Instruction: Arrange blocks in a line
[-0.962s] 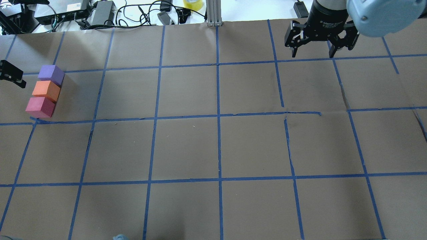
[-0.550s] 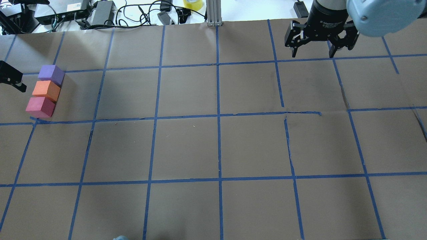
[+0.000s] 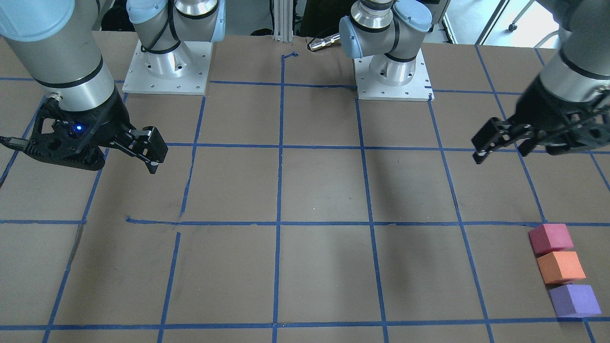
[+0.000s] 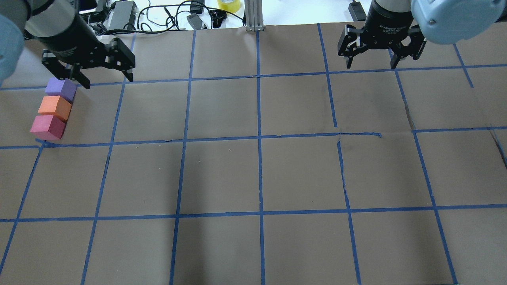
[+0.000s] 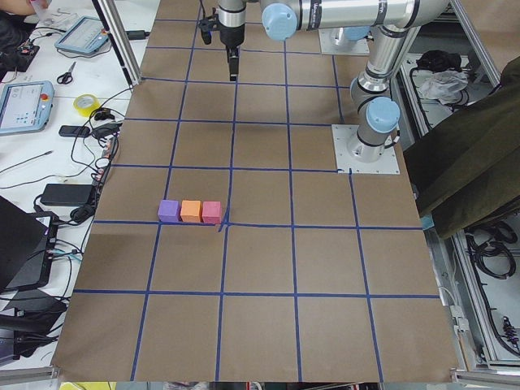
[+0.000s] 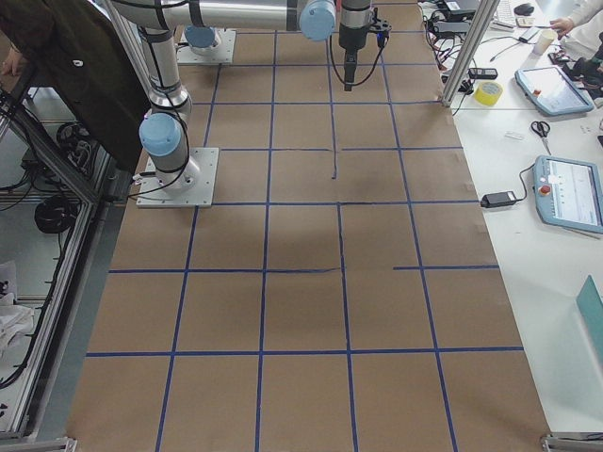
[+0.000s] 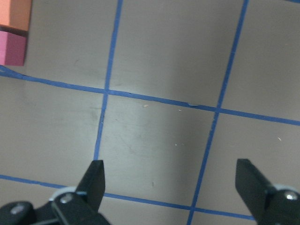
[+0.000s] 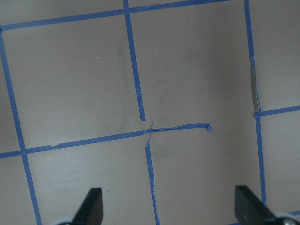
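Three cubes lie touching in a short line at the table's left end: purple block (image 4: 60, 89) farthest, orange block (image 4: 54, 107) in the middle, red-pink block (image 4: 47, 127) nearest. They also show in the front view as red-pink (image 3: 550, 238), orange (image 3: 561, 267) and purple (image 3: 574, 300). My left gripper (image 4: 107, 79) is open and empty, raised just right of and beyond the purple block. Its wrist view shows the orange block (image 7: 14, 14) and red-pink block (image 7: 11, 49) at the top left corner. My right gripper (image 4: 371, 64) is open and empty over the far right of the table.
Brown paper with a blue tape grid (image 4: 259, 138) covers the table. Cables, power bricks and a yellow tape roll (image 4: 229, 4) lie past the far edge beside an aluminium post (image 4: 253, 16). The tape is torn near the right middle (image 4: 358, 134).
My left gripper has swung from the left edge of the overhead view to the far side, beside the purple block. The blocks and the right gripper have not moved.
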You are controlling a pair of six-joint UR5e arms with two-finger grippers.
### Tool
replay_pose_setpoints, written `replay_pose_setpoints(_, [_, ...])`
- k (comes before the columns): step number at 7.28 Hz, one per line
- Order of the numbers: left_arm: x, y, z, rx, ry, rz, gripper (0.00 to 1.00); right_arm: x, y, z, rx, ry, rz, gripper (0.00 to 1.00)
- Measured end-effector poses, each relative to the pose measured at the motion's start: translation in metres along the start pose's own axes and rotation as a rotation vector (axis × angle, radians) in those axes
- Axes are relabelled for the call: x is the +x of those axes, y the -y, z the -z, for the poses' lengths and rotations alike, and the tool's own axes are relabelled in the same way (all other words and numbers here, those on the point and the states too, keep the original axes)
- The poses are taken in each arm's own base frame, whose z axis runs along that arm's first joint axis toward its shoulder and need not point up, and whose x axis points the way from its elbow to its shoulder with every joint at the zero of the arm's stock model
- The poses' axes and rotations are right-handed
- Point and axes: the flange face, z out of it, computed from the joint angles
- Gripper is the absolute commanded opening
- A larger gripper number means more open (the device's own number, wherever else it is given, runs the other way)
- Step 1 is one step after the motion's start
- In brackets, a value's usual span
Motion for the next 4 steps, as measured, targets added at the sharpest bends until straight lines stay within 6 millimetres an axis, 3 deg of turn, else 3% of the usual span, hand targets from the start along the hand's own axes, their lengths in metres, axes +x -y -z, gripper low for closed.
replay_pose_setpoints(1, [0.027,-0.015,0.009,0.010,-0.008,-0.019,1.00,0.001,0.001,0.000,0.001,0.005,-0.002,1.00])
replay_pose_setpoints(2, [0.038,-0.024,0.013,0.007,-0.013,-0.034,1.00,0.002,0.002,0.001,0.002,0.009,-0.004,1.00])
replay_pose_setpoints(4, [0.043,-0.032,0.018,-0.001,-0.019,-0.058,1.00,-0.002,0.001,0.000,0.001,0.014,-0.005,1.00])
